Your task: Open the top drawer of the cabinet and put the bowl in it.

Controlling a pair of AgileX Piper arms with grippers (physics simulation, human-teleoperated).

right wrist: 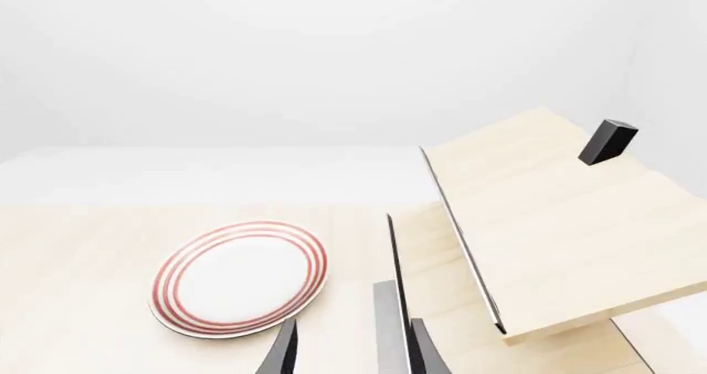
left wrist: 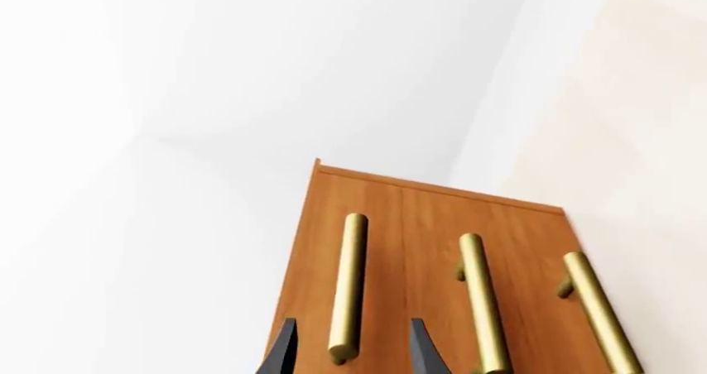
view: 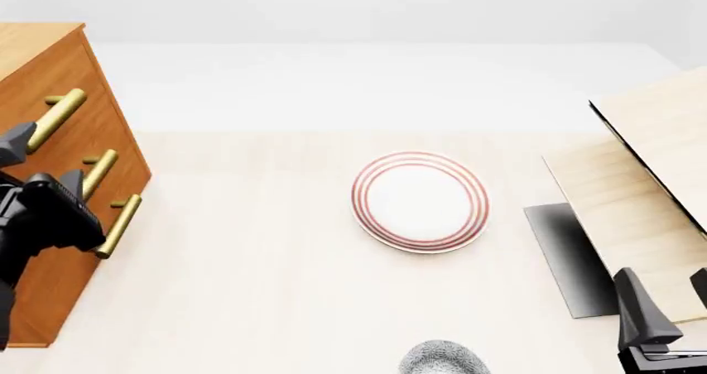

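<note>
Left gripper (left wrist: pixel 349 353) spread open at the cabinet (view: pixel 61 167), its 2 dark fingertips (left wrist: pixel 283 351) straddling the near end of 1 brass bar handle (left wrist: pixel 347 287) in the left wrist view, bar between the jaws, no clear contact with either tip. Which of the 3 handles that is, hard to tell from the wrist view alone; in the front view the left arm's dark body overlaps the cabinet front beside the handles. All 3 drawers shut, fronts flush, top drawer (view: pixel 55 101) included.

Right gripper (view: pixel 666 304) low at the front view's right edge, jaws parted, holding nothing, aimed past the pale wood furniture (view: pixel 641 184). In its wrist view, 2 fingertips (right wrist: pixel 283 353) showing apart at the picture's foot, nothing between them.

Bowl (view: pixel 444 359) at the near edge of the table (view: pixel 243 291), only its speckled rim showing, well apart from both grippers and from the cabinet. Plate (view: pixel 420 200) with red rings lying flat mid-table, beyond the bowl, between cabinet and pale furniture, touching neither.

Count: 1 cabinet, 3 drawers, 3 brass handles, 1 bowl, 1 plate, 1 pale wood piece bearing 1 small dark block (right wrist: pixel 608 141).
</note>
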